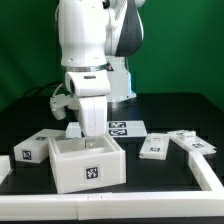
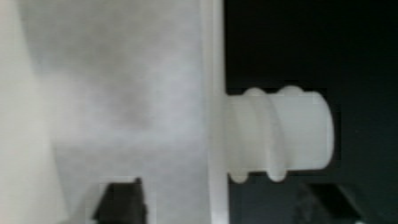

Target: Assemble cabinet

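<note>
The cabinet's white boxy frame (image 1: pixel 88 165) stands at the front of the table, its tag facing the camera. My gripper (image 1: pixel 87 131) hangs straight down over the frame's back wall, fingertips at its top edge. In the wrist view, the gripper (image 2: pixel 228 200) straddles a white panel (image 2: pixel 134 110) that has a ribbed white peg (image 2: pixel 285 135) sticking out of its side. The dark fingers (image 2: pixel 121 200) stand wide apart. One overlaps the panel and the other stands clear of it, so the jaws are open. Small tagged white blocks lie to the left (image 1: pixel 28 151) and right (image 1: pixel 155 148) of the frame.
The marker board (image 1: pixel 124 127) lies behind the frame near the robot base. More white parts (image 1: pixel 186 141) lie at the exterior view's right. A white rail (image 1: pixel 208 172) runs along the table's right and front edges.
</note>
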